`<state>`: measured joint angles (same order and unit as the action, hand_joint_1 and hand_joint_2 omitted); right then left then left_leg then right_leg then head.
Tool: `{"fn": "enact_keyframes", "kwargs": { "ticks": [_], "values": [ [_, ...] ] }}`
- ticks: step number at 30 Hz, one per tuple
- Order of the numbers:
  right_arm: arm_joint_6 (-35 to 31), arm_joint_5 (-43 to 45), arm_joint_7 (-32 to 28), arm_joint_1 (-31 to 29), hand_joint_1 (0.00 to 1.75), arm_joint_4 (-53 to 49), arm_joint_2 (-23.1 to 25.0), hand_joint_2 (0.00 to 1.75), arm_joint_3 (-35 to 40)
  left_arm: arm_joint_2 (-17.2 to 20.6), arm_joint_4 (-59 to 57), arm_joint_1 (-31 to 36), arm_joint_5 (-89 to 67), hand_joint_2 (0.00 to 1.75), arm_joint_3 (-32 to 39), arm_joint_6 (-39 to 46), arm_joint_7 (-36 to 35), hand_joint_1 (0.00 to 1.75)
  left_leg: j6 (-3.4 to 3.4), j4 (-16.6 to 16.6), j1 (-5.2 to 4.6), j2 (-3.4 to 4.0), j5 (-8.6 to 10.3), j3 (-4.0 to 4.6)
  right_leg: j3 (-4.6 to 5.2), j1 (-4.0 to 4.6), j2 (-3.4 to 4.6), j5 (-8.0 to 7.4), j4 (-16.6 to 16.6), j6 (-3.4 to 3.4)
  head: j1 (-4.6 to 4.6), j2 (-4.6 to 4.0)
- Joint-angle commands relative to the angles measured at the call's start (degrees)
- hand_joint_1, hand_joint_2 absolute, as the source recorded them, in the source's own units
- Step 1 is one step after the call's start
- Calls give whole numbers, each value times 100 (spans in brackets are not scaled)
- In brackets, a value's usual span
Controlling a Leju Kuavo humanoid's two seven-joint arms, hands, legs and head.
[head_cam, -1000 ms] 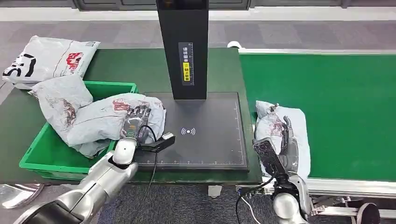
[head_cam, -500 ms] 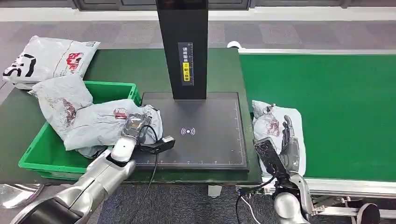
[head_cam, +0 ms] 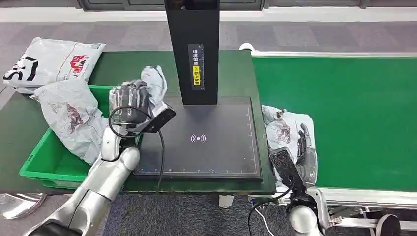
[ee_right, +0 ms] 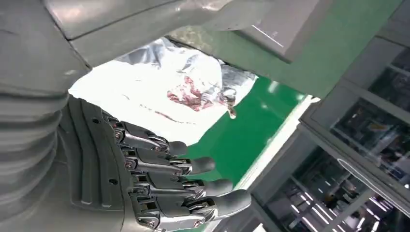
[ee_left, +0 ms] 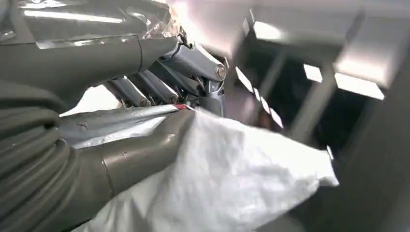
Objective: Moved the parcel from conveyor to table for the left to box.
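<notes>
Nearest the robot, the right hand [head_cam: 303, 147] lies on the grey parcel [head_cam: 287, 129] at the near end of the green conveyor [head_cam: 364, 108], just right of the black scanner pad [head_cam: 206, 142]. In the right wrist view the fingers [ee_right: 193, 166] are stretched out straight; they do not clamp the parcel [ee_right: 159, 96].

Left of the scanner pad, the green bin [head_cam: 46, 160] sits on the dark table [head_cam: 128, 69]. A crumpled grey bag [head_cam: 71, 120] lies in it, draped over its far-left rim.

Above the bin's right rim, at the pad's left edge, the left hand [head_cam: 129, 101] is raised and clenched around a second grey bag [head_cam: 153, 83], which sticks up from the fist. The left wrist view shows thumb and fingers [ee_left: 145, 92] closed on its white-grey plastic [ee_left: 232, 174].

Farther back, the scanner's black column [head_cam: 193, 49] rises from the pad's far edge. At the table's far-left corner, beyond the bin, rests a white bag with black and red print [head_cam: 49, 61].
</notes>
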<state>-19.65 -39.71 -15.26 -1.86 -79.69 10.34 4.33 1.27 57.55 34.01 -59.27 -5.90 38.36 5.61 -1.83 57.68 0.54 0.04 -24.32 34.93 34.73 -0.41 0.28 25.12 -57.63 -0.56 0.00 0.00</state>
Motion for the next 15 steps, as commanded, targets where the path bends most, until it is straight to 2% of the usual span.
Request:
{"fn": "enact_keyframes", "kwargs": {
  "ticks": [1, 6, 9, 10, 11, 12, 15],
  "values": [
    [34, 34, 33, -556, 0, 517, 46, 175, -208, 552, -1256, 826, -2602, 175, 1326, 164, -1614, 175, -2, -1, 3, 16, 1, -7, -1, 3, 15, -3, 0, -1, 0, 0],
    [50, 35, 32, -634, 0, 597, 53, 175, -173, 696, -1936, 1005, -3073, 175, 1367, 164, -2051, 175, -5, -6, 4, 9, 7, -13, -5, 3, 8, -2, -2, -4, 0, 0],
    [46, 12, 43, -725, 0, 726, 31, 175, -116, 1076, -2529, 1123, -3073, 175, 641, 164, -2972, 175, -6, -3, 4, 8, 7, -11, -3, 5, 7, -2, -6, -8, 0, 0],
    [60, 11, 43, -757, 0, 773, 26, 175, -94, 1240, -2881, 1218, -3073, 175, 259, -26, -3425, 175, -4, -11, 3, 11, 8, -20, -10, 4, 8, -3, 1, -7, 0, 0],
    [53, 3, 42, -772, 0, 800, 20, 175, -77, 1335, -3079, 1273, -3073, 175, 54, -126, -3569, 175, -4, -8, 4, 2, 7, -17, -12, 5, 1, -1, -1, -7, 0, 0],
    [61, 4, 39, -768, 0, 825, 0, 175, -52, 1475, -3363, 1353, -3073, 175, -438, -453, -3878, 175, -4, -11, 2, 5, 8, -19, -12, 7, 3, -1, 0, -5, 0, 0],
    [47, 7, 2, -614, 0, 745, -48, 175, -31, 1259, -3760, 1372, -3038, 175, -77, -1199, -3382, 175, -7, -11, 3, 10, 7, -21, -9, 12, 10, -1, -1, -8, 0, 0]
  ]
}}
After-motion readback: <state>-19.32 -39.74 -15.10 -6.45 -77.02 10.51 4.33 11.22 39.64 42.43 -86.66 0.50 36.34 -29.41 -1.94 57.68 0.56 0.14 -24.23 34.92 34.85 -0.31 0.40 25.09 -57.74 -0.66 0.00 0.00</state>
